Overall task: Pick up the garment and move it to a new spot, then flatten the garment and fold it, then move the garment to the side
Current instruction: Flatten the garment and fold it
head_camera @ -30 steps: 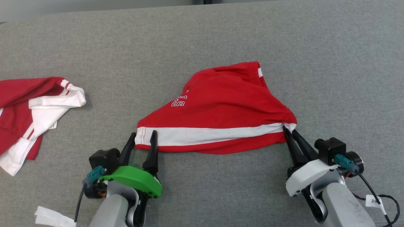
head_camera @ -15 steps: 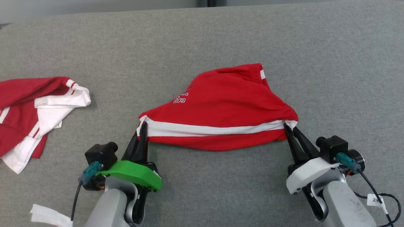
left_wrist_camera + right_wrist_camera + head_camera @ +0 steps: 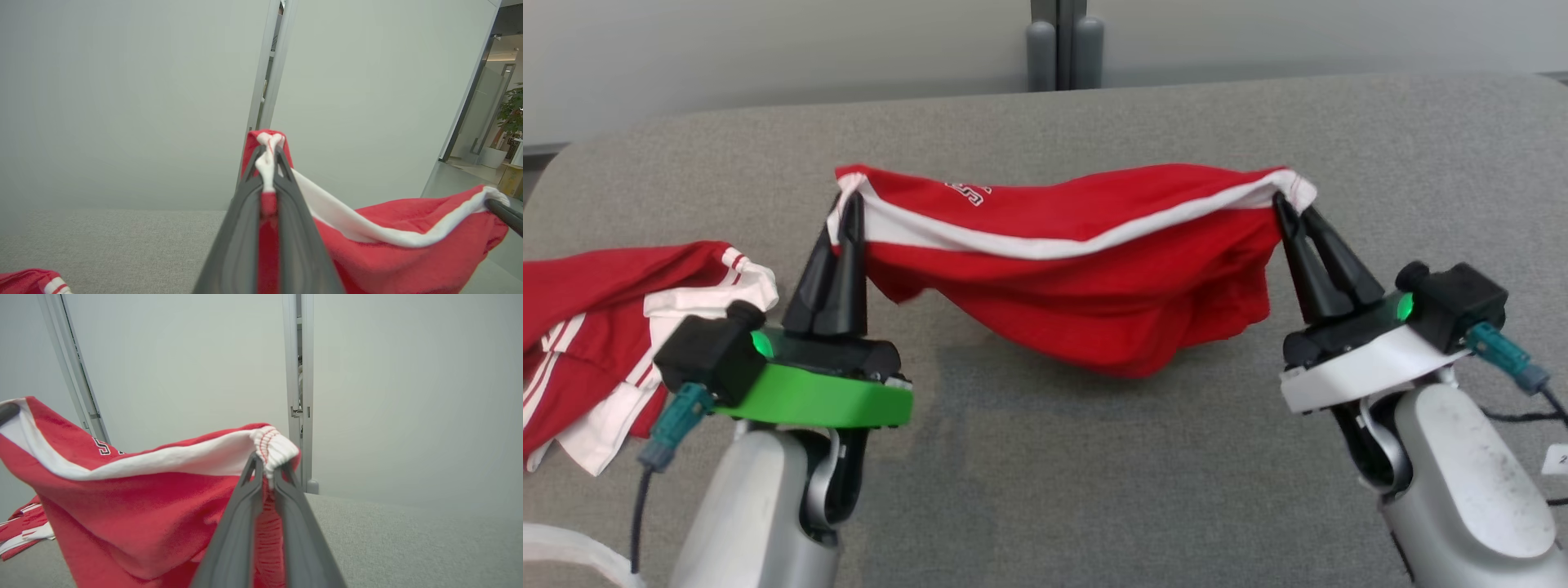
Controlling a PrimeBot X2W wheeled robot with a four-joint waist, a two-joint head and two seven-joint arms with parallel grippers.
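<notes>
Above the table, the red garment hangs stretched. The left hand pinches one white-banded corner; the right hand pinches the other.

The left hand pinches the red garment by its white-banded corner; the cloth sags to its right, reaching what is probably the right hand.

lettering on the garment mostly behind a fold, unreadable; second red-and-white garment partly beyond the left edge
</notes>
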